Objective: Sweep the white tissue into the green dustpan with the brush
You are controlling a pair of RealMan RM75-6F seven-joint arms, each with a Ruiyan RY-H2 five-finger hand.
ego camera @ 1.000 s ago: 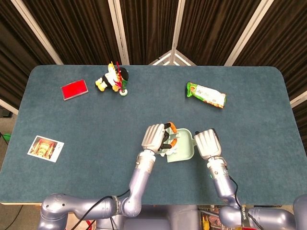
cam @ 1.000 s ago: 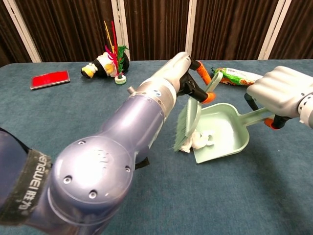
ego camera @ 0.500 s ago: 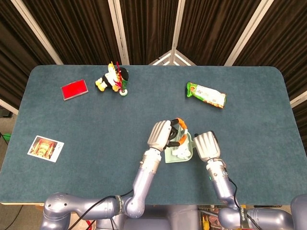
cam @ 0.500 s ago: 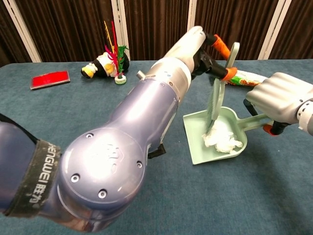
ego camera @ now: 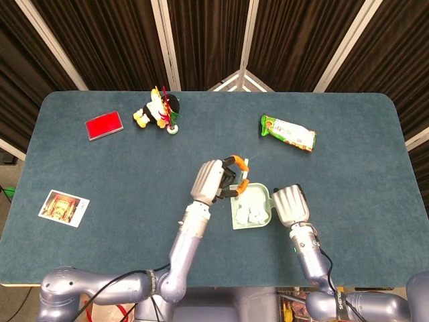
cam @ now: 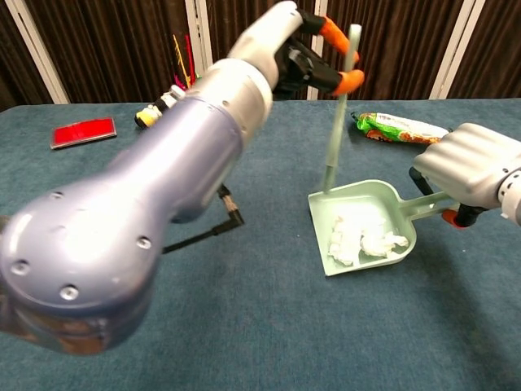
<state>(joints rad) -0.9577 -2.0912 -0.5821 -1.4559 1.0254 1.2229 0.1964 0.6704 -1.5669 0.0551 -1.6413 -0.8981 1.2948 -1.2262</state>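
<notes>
Both my hands are busy near the table's [ego camera: 80,261] middle. My left hand [ego camera: 209,182] grips the brush [cam: 334,130] by the top of its pale green handle, fingers wrapped round it with the orange tips [cam: 335,34] curled over. In the chest view the brush stands nearly upright, its lower end at the back left corner of the dustpan [ego camera: 267,216], at the rim; I cannot tell whether it touches. My right hand [ego camera: 289,204] holds the dustpan's handle [cam: 430,204], fingers closed over it, knuckles up; the grip itself is mostly hidden under the back of the hand. The dustpan sits flat on the blue cloth with its open mouth toward my left arm. The tissue [cam: 358,241] lies inside the pan, crumpled in a few white lumps on its floor, wholly within the rim. From above it shows as white clumps [ego camera: 251,213] in the pan, just right of my left forearm. Farther back, well apart from all this, a snack packet [ego camera: 287,131] lies toward the right. A plush toy [ego camera: 158,111] with red and green sticks stands toward the left, and a red card [ego camera: 104,125] lies beside it. A picture card [ego camera: 64,207] lies near the left front edge. Dark curtains [ego camera: 201,33] hang behind the table.
</notes>
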